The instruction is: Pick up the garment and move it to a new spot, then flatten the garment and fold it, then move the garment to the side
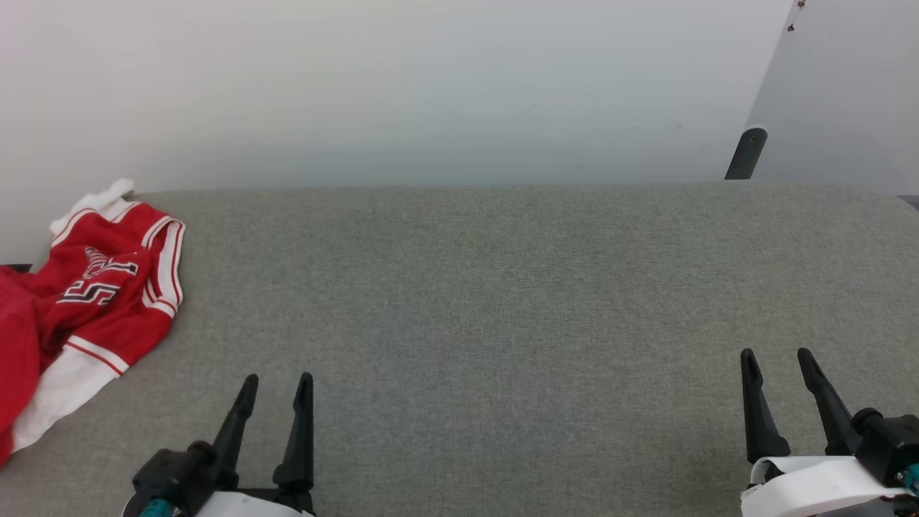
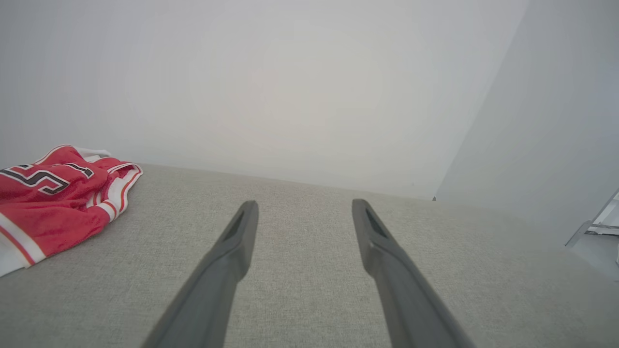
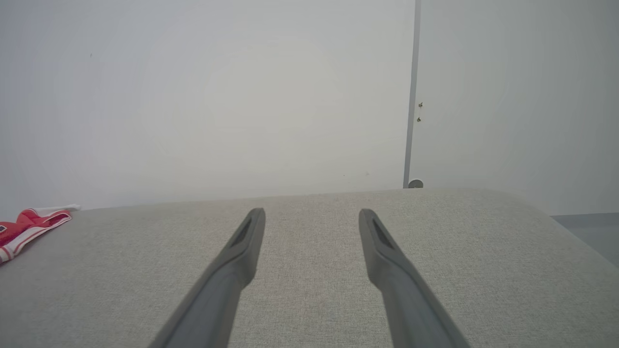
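Note:
The garment [image 1: 93, 301], a red jersey T-shirt with white sleeves, stripe trim and black block characters, lies crumpled at the far left edge of the grey padded surface [image 1: 502, 301], part of it running off the picture's left side. It also shows at the left in the left wrist view as the garment [image 2: 53, 203] and as a small corner of the garment [image 3: 26, 224] in the right wrist view. My left gripper [image 1: 276, 384] hovers open near the front edge, to the right of the shirt and apart from it. My right gripper [image 1: 777, 359] is open at the front right, holding nothing.
A pale wall rises right behind the surface's far edge. A dark post [image 1: 745, 152] stands at the back right beside a wall panel seam. The surface's right end curves down toward the floor [image 3: 587, 232].

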Tool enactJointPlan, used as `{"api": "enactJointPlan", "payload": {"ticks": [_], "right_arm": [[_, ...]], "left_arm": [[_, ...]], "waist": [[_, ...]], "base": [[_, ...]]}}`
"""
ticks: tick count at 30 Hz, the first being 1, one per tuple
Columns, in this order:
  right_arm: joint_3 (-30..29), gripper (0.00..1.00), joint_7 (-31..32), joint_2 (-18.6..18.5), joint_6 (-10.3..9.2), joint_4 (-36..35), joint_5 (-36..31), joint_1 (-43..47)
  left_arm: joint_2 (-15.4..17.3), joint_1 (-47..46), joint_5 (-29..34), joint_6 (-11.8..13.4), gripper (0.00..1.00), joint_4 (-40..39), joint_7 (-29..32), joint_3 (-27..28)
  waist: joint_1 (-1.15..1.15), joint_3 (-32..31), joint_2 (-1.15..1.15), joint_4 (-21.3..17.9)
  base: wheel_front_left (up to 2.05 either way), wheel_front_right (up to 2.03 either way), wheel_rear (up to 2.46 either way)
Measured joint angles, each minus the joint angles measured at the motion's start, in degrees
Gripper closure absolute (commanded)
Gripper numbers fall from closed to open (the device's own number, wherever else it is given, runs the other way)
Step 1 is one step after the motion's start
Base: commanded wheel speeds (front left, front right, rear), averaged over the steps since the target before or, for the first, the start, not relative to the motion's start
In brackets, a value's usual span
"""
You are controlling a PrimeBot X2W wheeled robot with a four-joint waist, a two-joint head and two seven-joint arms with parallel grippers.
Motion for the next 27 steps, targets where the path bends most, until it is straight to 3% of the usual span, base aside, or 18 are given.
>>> {"api": "enactJointPlan", "payload": {"ticks": [15, 27], "right_arm": [[-0.05, 0.0, -1.25, -0.03, 0.0, -0.91, -5.69, 0.65], [1.85, 0.0, -1.21, -0.1, 0.01, -0.56, -5.75, 1.41]], "left_arm": [[-0.45, 0.27, 4.87, -0.57, 0.0, -0.99, -1.66, 0.87], [-0.65, 0.36, 6.32, -0.21, 0.0, -1.18, -2.15, 3.59]], "waist": [[0.0, -0.61, 0.0, 1.15], [0.0, -1.94, 0.0, 7.91]], "base": [[0.0, 0.0, 0.0], [0.0, 0.0, 0.0]]}}
